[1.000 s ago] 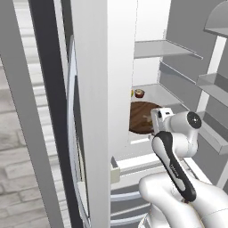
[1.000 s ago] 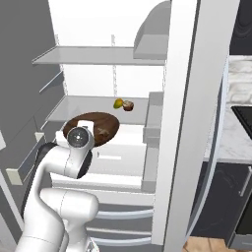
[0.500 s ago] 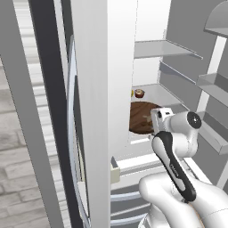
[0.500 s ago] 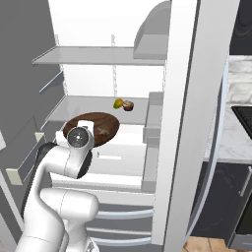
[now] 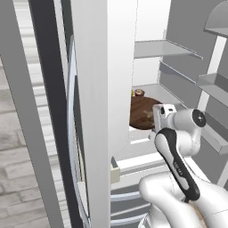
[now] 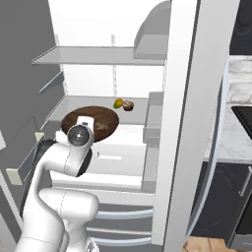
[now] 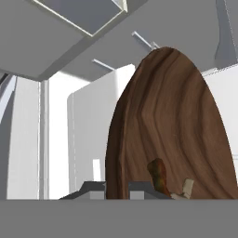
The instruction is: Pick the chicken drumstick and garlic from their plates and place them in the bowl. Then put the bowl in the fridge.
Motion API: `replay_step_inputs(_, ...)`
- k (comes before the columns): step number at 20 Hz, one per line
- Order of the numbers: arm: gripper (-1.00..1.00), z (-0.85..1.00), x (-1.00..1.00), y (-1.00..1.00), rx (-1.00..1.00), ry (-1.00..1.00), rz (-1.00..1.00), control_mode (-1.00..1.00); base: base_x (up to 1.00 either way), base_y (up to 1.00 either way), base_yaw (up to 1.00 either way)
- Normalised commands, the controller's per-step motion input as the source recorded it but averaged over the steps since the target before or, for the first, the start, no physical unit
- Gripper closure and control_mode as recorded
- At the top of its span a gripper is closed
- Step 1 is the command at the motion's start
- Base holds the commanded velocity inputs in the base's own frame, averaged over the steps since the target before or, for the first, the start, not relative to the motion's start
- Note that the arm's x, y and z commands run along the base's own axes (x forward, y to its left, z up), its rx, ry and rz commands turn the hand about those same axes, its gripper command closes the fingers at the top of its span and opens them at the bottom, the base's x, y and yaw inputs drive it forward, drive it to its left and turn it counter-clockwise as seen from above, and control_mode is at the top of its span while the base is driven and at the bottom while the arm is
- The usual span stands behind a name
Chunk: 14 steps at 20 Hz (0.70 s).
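You have one wooden bowl clamped at its rim in your gripper, jaws closed tight, over a fridge shelf. Just right of the jaws inside it: one chicken drumstick, one garlic. Two small fruits sit beyond.

Fridge: stood open ahead of the robot, with one door to each side.
Bowl: was held in the air by the gripper at a middle shelf inside the fridge, toward its front edge.
Upper shelf: sat above the bowl.
Chicken drumstick: lay in the bowl, near the rim closest to the hand.
Garlic: lay in the bowl, just beside the drumstick.
Two small items: sat on the middle shelf, behind the bowl, side by side.
Gripper: sat at the bowl's near rim, in front of the drumstick.
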Motion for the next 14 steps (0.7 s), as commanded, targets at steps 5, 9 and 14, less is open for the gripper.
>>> replay_step_inputs(5, 1.0, 0.59, 0.08, 0.07, 0.03, 0.21, 0.0, -1.0, 0.0, 0.0, 0.0)
replay_step_inputs(9, 1.0, 0.36, 0.25, 0.18, 0.0, 0.18, 0.0, -1.0, 0.0, 0.0, 0.0)
replay_step_inputs(14, 1.0, 0.12, 0.35, 0.09, 0.0, -0.05, 0.0, -1.0, 0.0, 0.0, 0.0)
